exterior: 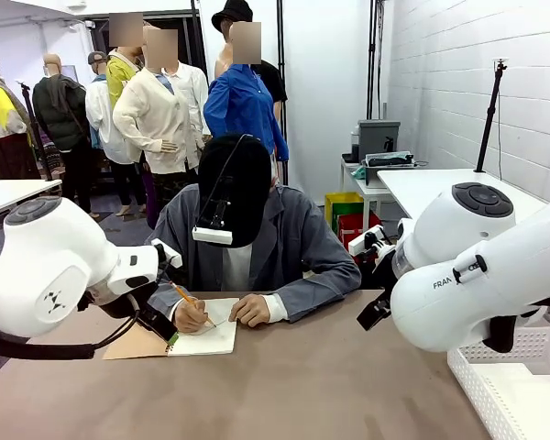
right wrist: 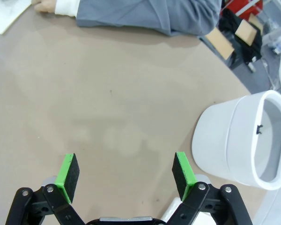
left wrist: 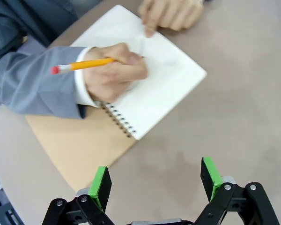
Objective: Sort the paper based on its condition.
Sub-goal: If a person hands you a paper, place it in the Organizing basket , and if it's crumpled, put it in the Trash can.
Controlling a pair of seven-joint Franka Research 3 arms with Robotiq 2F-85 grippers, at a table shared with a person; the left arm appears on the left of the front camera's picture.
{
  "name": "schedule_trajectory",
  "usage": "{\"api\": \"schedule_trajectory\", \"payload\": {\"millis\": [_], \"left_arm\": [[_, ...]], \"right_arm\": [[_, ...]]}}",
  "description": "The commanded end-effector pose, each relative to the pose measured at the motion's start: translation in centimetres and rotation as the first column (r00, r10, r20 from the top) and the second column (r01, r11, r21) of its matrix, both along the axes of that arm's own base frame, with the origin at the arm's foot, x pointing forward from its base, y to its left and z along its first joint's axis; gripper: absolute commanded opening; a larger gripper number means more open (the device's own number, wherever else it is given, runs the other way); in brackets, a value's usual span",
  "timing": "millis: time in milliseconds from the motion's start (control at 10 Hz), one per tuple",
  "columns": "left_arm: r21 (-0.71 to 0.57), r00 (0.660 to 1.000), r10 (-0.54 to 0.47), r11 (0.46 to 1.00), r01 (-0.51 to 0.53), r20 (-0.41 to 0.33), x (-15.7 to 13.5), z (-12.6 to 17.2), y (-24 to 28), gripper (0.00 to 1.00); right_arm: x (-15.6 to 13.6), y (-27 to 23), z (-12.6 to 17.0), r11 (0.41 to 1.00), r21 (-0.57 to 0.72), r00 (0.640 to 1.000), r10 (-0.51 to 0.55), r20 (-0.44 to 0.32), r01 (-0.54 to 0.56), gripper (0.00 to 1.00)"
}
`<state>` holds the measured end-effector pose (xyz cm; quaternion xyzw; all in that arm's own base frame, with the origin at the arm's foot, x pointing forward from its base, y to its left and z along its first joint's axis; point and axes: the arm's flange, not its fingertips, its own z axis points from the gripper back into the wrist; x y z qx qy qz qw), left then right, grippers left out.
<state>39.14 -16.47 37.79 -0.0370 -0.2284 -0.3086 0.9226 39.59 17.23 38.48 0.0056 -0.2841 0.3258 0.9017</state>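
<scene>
1. Left robot hand (left wrist: 155,182): released, both green pads well apart, nothing between them. Hovers over the bare bench (left wrist: 239,122), near the lower edge of the notebook (left wrist: 70,145).
2. Right robot hand (right wrist: 126,174): released too, pads wide apart and empty. Hangs above a bare part of the bench, well apart from the notebook.
3. Paper (left wrist: 154,89): the white open page of the spiral notebook, smooth and flat, bound at the wire spiral. Lies on the bench at the far side, in front of the person, with the brown cover folded out beside it.
4. Person's writing hand (left wrist: 114,70): rests on the paper and grips a yellow pencil (left wrist: 84,64) with a red eraser end, the tip down on the page. Grey sleeve (left wrist: 33,89) with a white cuff behind it, lying across the spiral edge and over part of the brown cover.
5. Person's other hand (left wrist: 171,14): touches the far edge of the paper with the fingers curled.
6. White round bin (right wrist: 234,136): stands beside the bench edge in the right wrist view, its opening facing up.
7. White basket (exterior: 495,376): sits at the near right corner of the bench in the front view, under the right arm. Something flat and white inside; cannot tell if a sheet or only the bottom.
</scene>
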Motion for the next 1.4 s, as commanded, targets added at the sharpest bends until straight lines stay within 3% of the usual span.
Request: {"api": "schedule_trajectory", "payload": {"millis": [0, 200, 500, 600, 700, 800, 1300], "left_arm": [[-0.065, 0.989, -0.066, 0.996, 0.058, -0.13, -0.2, 3.1, 1.3, 1.0], [-0.128, 0.984, -0.084, 0.99, 0.064, -0.155, -1.1, 5.3, 1.8, 1.0], [-0.127, 0.99, -0.136, 0.984, 0.129, -0.048, -3.2, 9.4, 2.4, 1.0], [-0.129, 0.99, -0.141, 0.982, 0.138, -0.012, -3.9, 10.3, 2.3, 1.0], [-0.144, 0.986, -0.167, 0.975, 0.168, 0.019, -4.6, 10.9, 2.0, 1.0], [-0.14, 0.992, -0.113, 0.985, 0.105, -0.052, -3.0, 10.4, 2.1, 1.0], [-0.14, 0.992, -0.113, 0.985, 0.105, -0.052, -3.0, 10.4, 2.1, 1.0]], "right_arm": [[-0.5, -0.8, 0.9, 0.999, -0.012, 0.998, 0.034, 0.055, -0.033, 1.0], [-1.5, -1.2, 2.7, 0.998, -0.058, 0.991, 0.04, 0.125, -0.033, 1.0], [-2.7, -1.8, 5.4, 0.977, -0.211, 0.985, 0.065, 0.157, -0.031, 1.0], [-3.0, -1.7, 5.9, 0.974, -0.225, 0.986, 0.036, 0.162, 0.002, 1.0], [-0.8, -1.7, 5.7, 0.99, -0.131, 0.988, 0.068, 0.14, -0.049, 1.0], [-0.8, -1.7, 5.7, 0.99, -0.131, 0.988, 0.068, 0.14, -0.049, 1.0], [-1.0, -1.8, 5.8, 0.985, -0.165, 0.989, 0.074, 0.131, -0.052, 1.0]]}}
